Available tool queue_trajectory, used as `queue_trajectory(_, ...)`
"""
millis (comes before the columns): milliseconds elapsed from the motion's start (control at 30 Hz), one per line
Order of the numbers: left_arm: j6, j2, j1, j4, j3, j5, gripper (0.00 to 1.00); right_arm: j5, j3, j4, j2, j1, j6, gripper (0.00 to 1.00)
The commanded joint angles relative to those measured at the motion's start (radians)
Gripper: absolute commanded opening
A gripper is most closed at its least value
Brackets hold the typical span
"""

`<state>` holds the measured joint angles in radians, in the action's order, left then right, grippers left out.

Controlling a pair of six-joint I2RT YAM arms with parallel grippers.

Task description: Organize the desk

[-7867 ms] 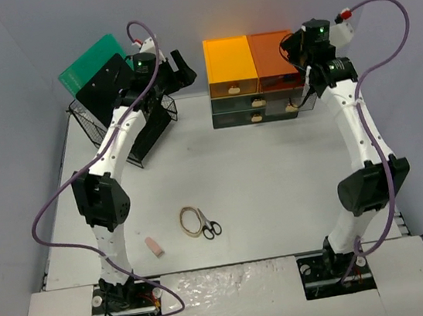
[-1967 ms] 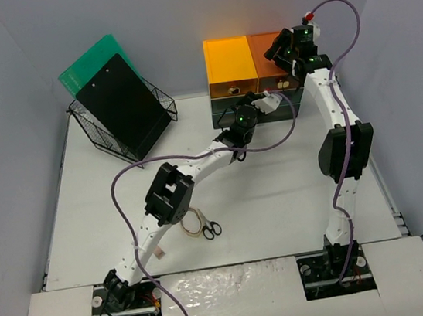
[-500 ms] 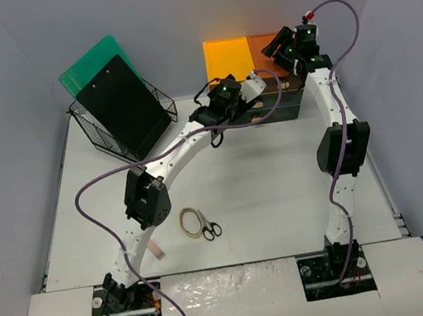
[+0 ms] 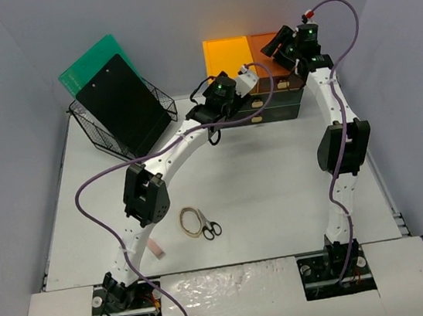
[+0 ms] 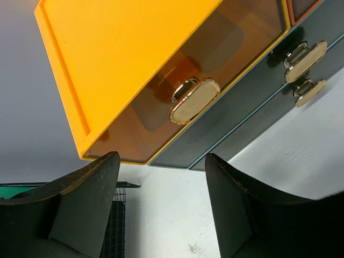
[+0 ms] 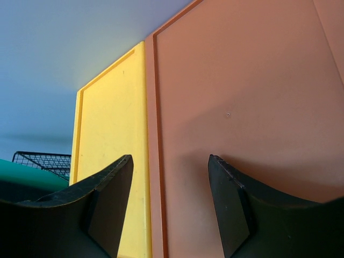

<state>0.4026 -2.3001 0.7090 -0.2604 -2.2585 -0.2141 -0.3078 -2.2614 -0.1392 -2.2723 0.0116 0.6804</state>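
**Both tools held open at the drawer unit**

The desk (image 4: 276,173) is seen as the white surface under both arms, reaching from their bases to the back wall. A drawer unit (image 4: 256,109) is set at its far edge, with a yellow drawer (image 4: 228,58) and an orange drawer (image 4: 265,46) on top and dark drawers below.

The left tool (image 4: 248,81) is held in front of the yellow drawer. In the left wrist view its fingers (image 5: 86,204) are spread wide, nothing is gripped, and a gold handle (image 5: 194,100) is framed just beyond the gap. Whether it is touched cannot be told.

The right tool (image 4: 281,44) is held over the orange drawer. Its fingers (image 6: 231,209) are likewise parted and nothing is held between them.

A wire basket (image 4: 98,134) is placed at the far left of the desk, and a black clipboard (image 4: 122,103) and a green board (image 4: 93,60) are propped in it, tilted back.

Near the front, scissors (image 4: 210,227) are laid touching a tan ring (image 4: 191,221). A pink eraser (image 4: 155,247) is left nearby, close to the left arm.
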Motion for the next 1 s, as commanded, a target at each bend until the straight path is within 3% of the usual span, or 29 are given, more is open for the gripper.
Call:
queue_trajectory(0,-0.088,0.105,-0.022,0.051,-0.067,0.011,0.62,-0.006,0.064,-0.238,-0.073,-0.006,-0.027,0.56)
queue_trajectory(300,-0.273,0.119,-0.054,0.031,-0.078,0.158,0.62,-0.018,0.057,-0.237,-0.08,-0.006,-0.012,0.57)
queue_trajectory(500,-0.569,0.11,-0.159,-0.013,-0.137,0.422,0.62,-0.02,0.051,-0.235,-0.082,-0.006,-0.008,0.57)
queue_trajectory(633,-0.778,0.129,-0.21,0.079,-0.075,0.559,0.62,-0.022,0.047,-0.235,-0.084,-0.006,-0.003,0.57)
queue_trajectory(967,-0.753,0.064,-0.154,0.027,-0.138,0.58,0.62,-0.027,0.04,-0.235,-0.085,-0.007,-0.008,0.57)
